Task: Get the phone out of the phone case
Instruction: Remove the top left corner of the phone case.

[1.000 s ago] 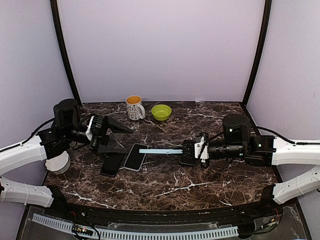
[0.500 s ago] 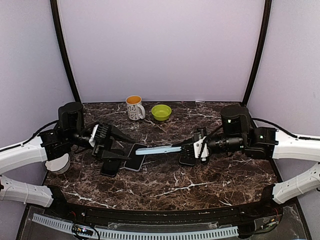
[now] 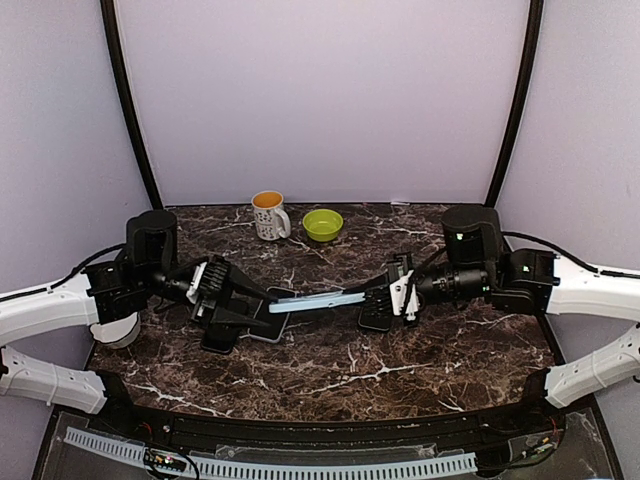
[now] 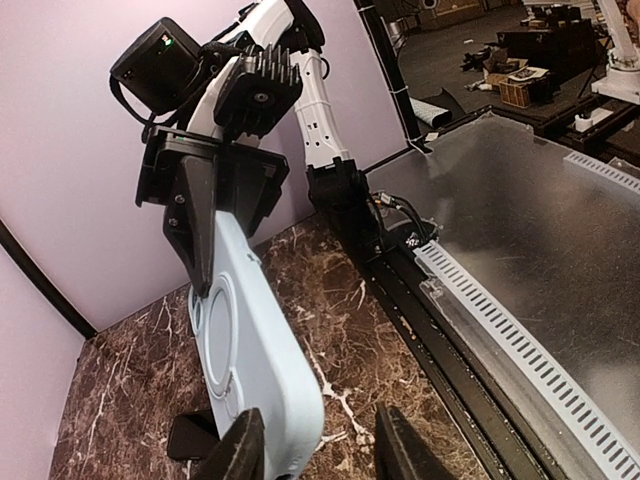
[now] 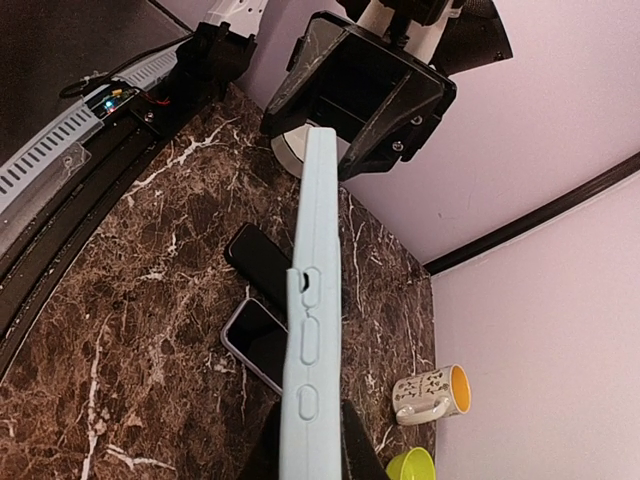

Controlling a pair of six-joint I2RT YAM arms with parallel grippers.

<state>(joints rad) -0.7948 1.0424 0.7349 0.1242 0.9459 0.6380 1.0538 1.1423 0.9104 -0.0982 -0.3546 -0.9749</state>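
Observation:
A light blue phone case [image 3: 315, 298] hangs level above the table between the two arms. My right gripper [image 3: 372, 297] is shut on its right end, and in the right wrist view the case [image 5: 315, 250] runs edge-on out from between the fingers of my right gripper [image 5: 312, 440]. Whether a phone sits inside it I cannot tell. My left gripper [image 3: 262, 303] is open around the case's left end. In the left wrist view the case [image 4: 250, 340] lies against the left finger of my left gripper [image 4: 318, 445], with a gap to the right finger.
A white-rimmed phone [image 3: 268, 322] and a black phone [image 3: 222, 335] lie on the marble table under the left gripper. Another dark flat thing [image 3: 375, 320] lies below the right gripper. A spotted mug [image 3: 268, 214] and a green bowl [image 3: 322, 224] stand at the back.
My left gripper has moved right onto the case's left end and its jaws have narrowed. The right gripper has lifted the case slightly and kept its grip.

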